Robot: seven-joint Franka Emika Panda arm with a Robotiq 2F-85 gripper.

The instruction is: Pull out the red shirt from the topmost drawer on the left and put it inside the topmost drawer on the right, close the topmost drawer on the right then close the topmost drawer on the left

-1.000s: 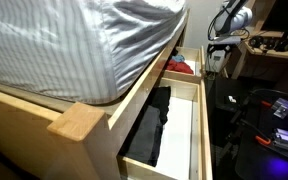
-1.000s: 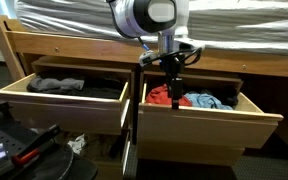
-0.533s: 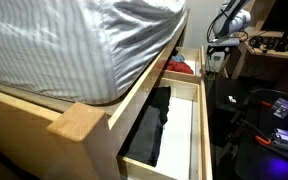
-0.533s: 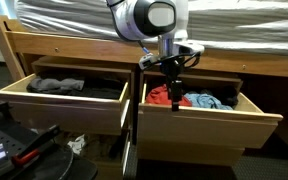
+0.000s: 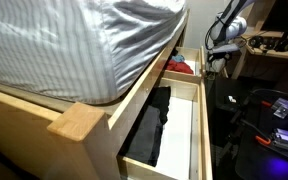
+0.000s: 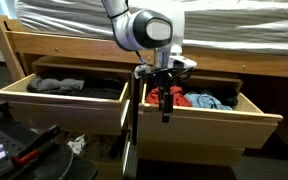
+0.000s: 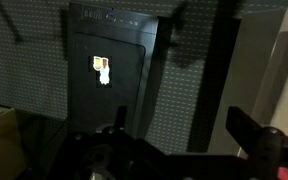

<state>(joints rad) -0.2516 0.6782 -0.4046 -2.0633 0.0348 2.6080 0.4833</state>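
Observation:
The red shirt [image 6: 154, 98] lies bunched in the open drawer [image 6: 204, 125] on the right of the picture, beside a blue cloth [image 6: 210, 101]. It also shows in the far drawer in an exterior view, as the red shirt [image 5: 179, 67]. My gripper [image 6: 164, 100] hangs just outside that drawer, right in front of the shirt. The gripper [image 5: 216, 60] stands beyond the drawer's outer edge. In the wrist view the gripper [image 7: 180, 115] is open, with nothing between its dark fingers [image 7: 252, 132]. The other open drawer [image 6: 54, 108] holds a long black garment [image 5: 154, 125].
A mattress [image 5: 74, 45] in grey striped sheeting tops the wooden bed frame [image 5: 79, 122] above both drawers. A black computer tower [image 7: 109, 70] shows in the wrist view. Tools lie on a dark surface [image 6: 19, 150] at the lower left. A desk [image 5: 274, 45] stands behind the arm.
The gripper has dropped lower and turned just outside the drawer holding the red shirt. The shirt and both drawers have not moved.

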